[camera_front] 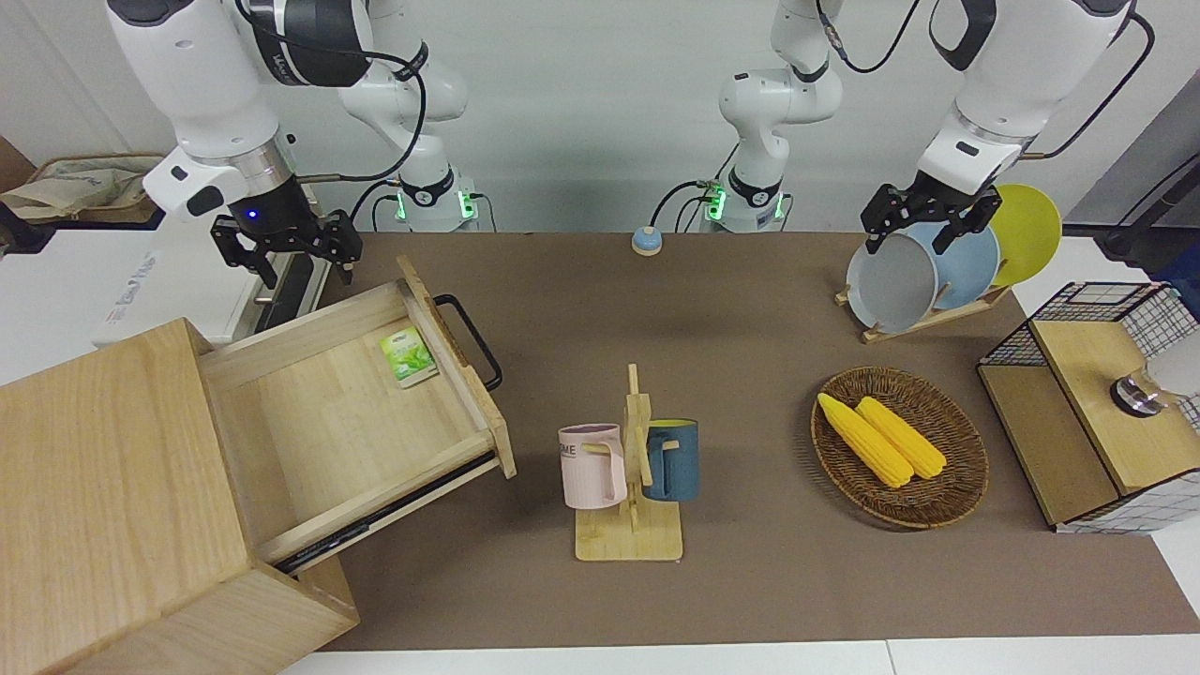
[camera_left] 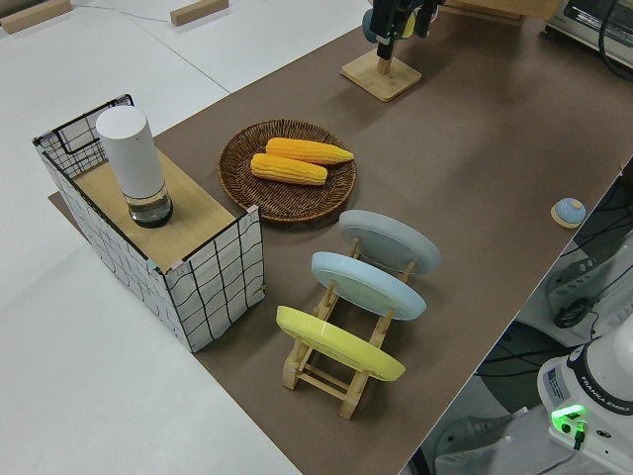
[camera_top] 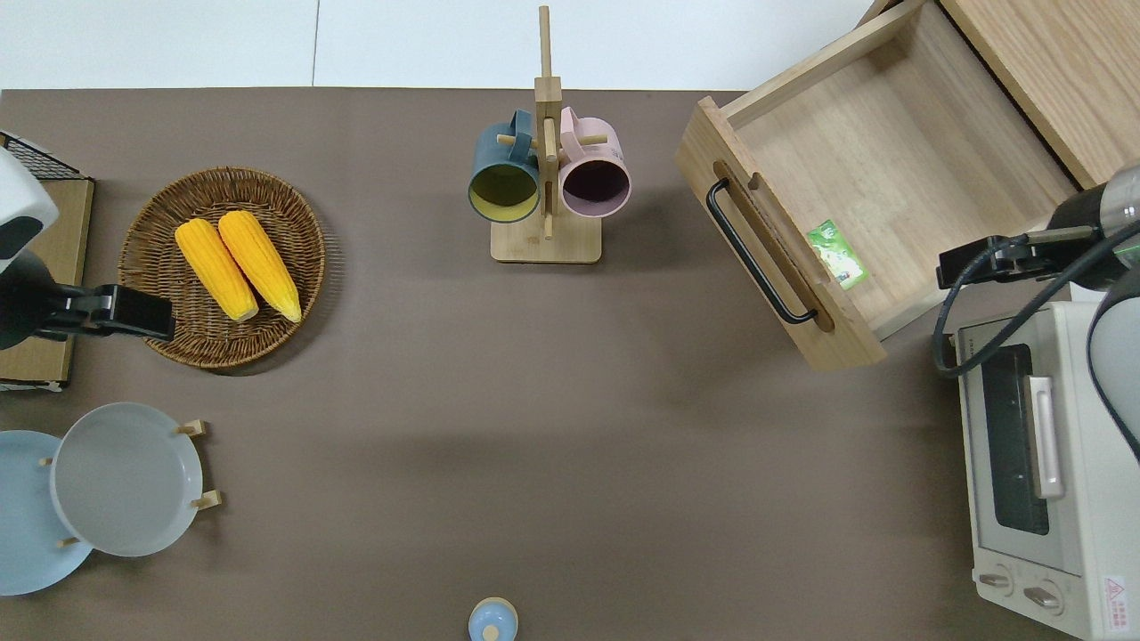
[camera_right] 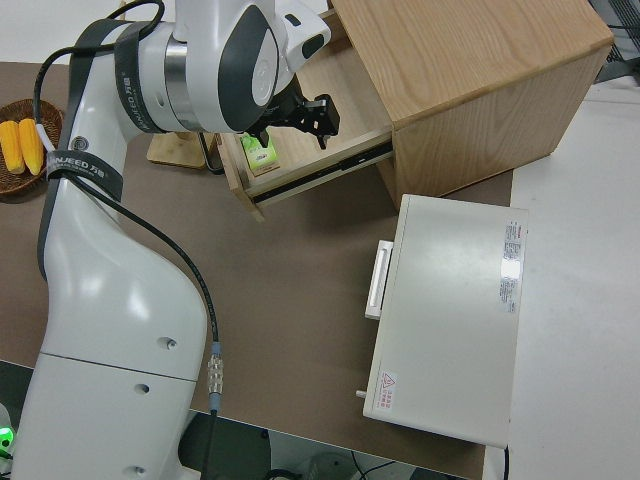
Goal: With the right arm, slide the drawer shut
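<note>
The drawer (camera_front: 328, 441) (camera_top: 882, 160) is a wide, shallow light-wood tray pulled well out of its big wooden box (camera_front: 103, 487) (camera_right: 470, 70). Its black loop handle (camera_front: 473, 342) (camera_top: 757, 254) faces the middle of the table. A small green packet (camera_front: 408, 358) (camera_top: 835, 254) lies inside it, close to the front panel. My right gripper (camera_front: 298, 255) (camera_right: 305, 118) hangs open and holds nothing. It is over the drawer's side wall nearer to the robots, between the drawer and the oven. The left arm is parked with its gripper (camera_front: 923, 225) open.
A white oven (camera_top: 1042, 463) (camera_right: 450, 310) stands beside the drawer, nearer to the robots. A mug rack (camera_front: 630, 469) with two mugs is mid-table. A basket (camera_front: 966, 469) of corn, a plate rack (camera_front: 937, 272) and a wire-mesh rack (camera_front: 1097, 403) stand toward the left arm's end.
</note>
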